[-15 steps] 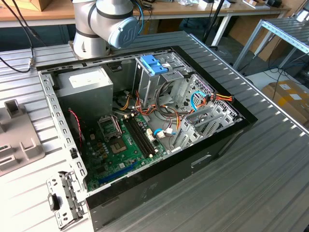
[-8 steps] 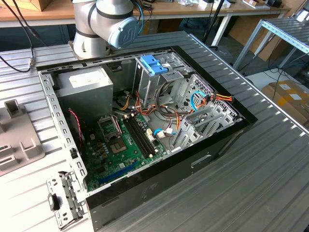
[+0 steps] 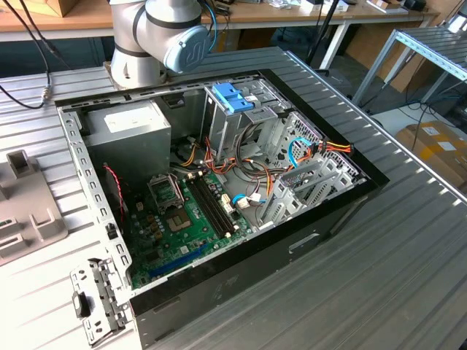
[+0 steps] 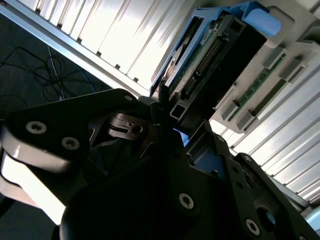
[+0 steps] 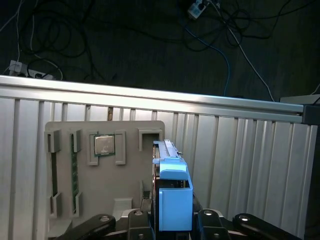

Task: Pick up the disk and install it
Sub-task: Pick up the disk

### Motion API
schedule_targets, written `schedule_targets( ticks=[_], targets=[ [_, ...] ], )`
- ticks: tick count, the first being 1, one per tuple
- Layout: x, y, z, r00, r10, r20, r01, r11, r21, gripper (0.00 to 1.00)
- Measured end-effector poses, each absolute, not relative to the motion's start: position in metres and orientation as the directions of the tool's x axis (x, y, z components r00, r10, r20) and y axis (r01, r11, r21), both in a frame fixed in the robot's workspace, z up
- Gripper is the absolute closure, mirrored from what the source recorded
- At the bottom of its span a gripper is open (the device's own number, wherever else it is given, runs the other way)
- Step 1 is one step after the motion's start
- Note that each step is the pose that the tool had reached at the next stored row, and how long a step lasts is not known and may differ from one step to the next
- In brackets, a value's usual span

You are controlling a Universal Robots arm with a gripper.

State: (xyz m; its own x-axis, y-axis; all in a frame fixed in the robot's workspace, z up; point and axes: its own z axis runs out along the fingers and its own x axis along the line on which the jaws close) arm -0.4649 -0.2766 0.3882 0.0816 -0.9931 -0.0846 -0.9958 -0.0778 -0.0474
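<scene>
In both wrist views my gripper (image 5: 172, 217) is shut on the disk (image 5: 172, 197), a fingertip pressed to each flat side. The disk stands on edge with its blue plastic rail facing the first wrist camera. The second wrist view shows the disk's (image 4: 215, 55) green circuit board and connector edge sticking out past my dark gripper (image 4: 175, 117). It hangs above a grey parts tray (image 5: 130, 175) on the ribbed table. In the exterior view the open computer case (image 3: 219, 182) lies on the table, with its metal drive cage (image 3: 232, 98) topped in light blue.
The tray (image 3: 22, 211) sits at the exterior view's left edge and holds a processor chip (image 5: 104, 145) and memory sticks (image 5: 75, 170). The arm's base (image 3: 157, 40) stands behind the case. Inside are a grey power supply (image 3: 131, 127), a motherboard (image 3: 182, 219) and loose cables (image 3: 255, 146).
</scene>
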Motion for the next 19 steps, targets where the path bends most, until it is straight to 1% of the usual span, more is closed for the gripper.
schedule_targets(
  ticks=[19],
  targets=[
    [-0.465, -0.277, 0.403, 0.082, -0.993, -0.089, -0.996, -0.078, -0.048, 0.63]
  ],
)
